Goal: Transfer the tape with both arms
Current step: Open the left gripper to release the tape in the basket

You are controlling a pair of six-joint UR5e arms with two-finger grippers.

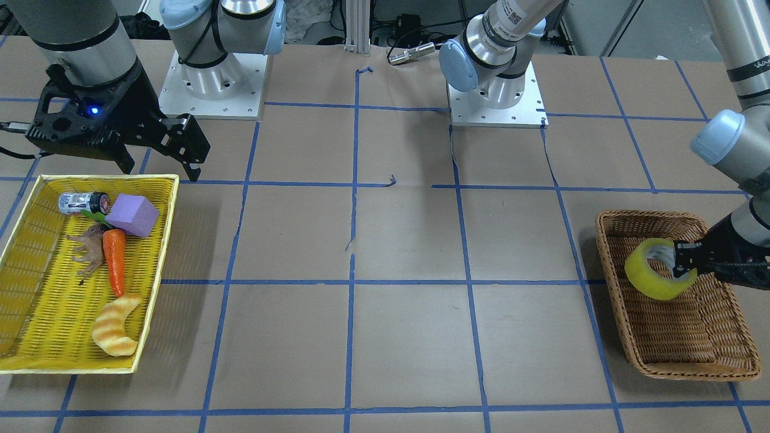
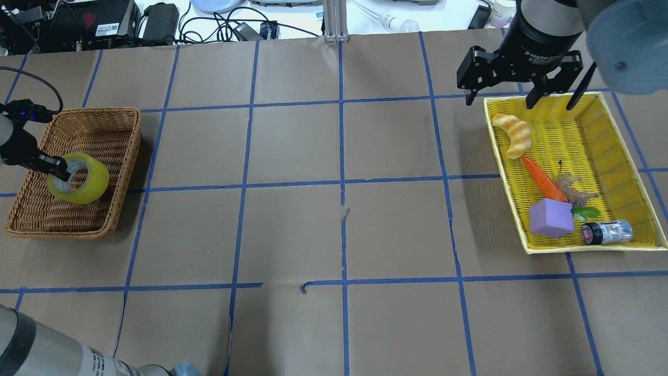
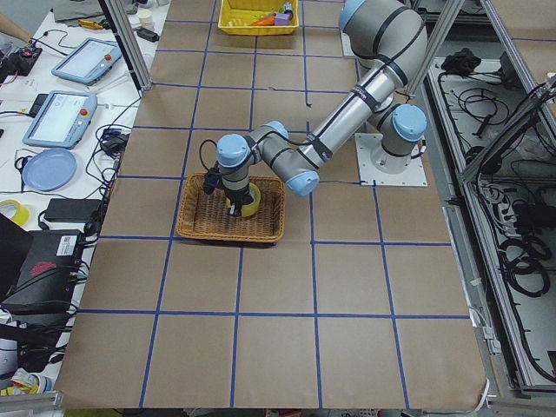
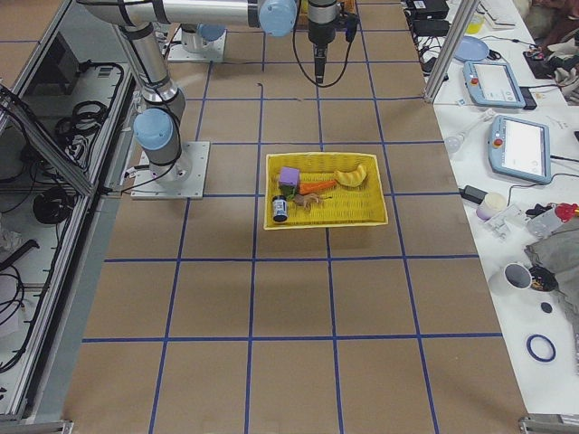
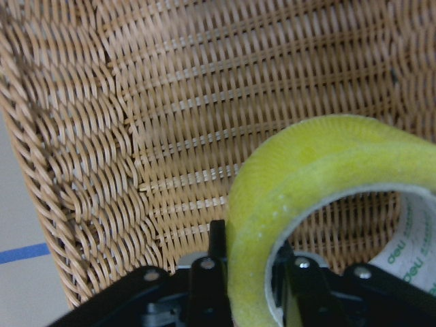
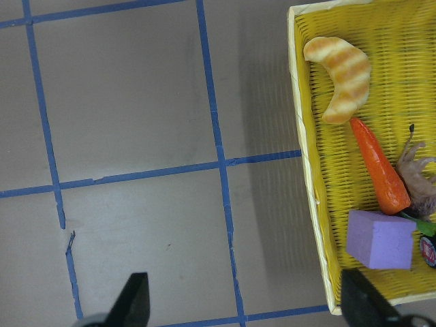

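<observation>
The left gripper (image 1: 683, 262) is clamped on the wall of the tape roll (image 1: 649, 272) in the wicker basket (image 1: 649, 218). The right gripper (image 1: 161, 169) hangs spread wide at the yellow tray's (image 1: 108, 178) edge.

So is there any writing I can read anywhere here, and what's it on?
"deli", repeated, inside the tape core.
"2F Adaptive", as far as I can tell, blurred beyond that, on the right hand.
Label on the can in the yellow tray: too blurred.
Sticker on the left arm: too small.
</observation>
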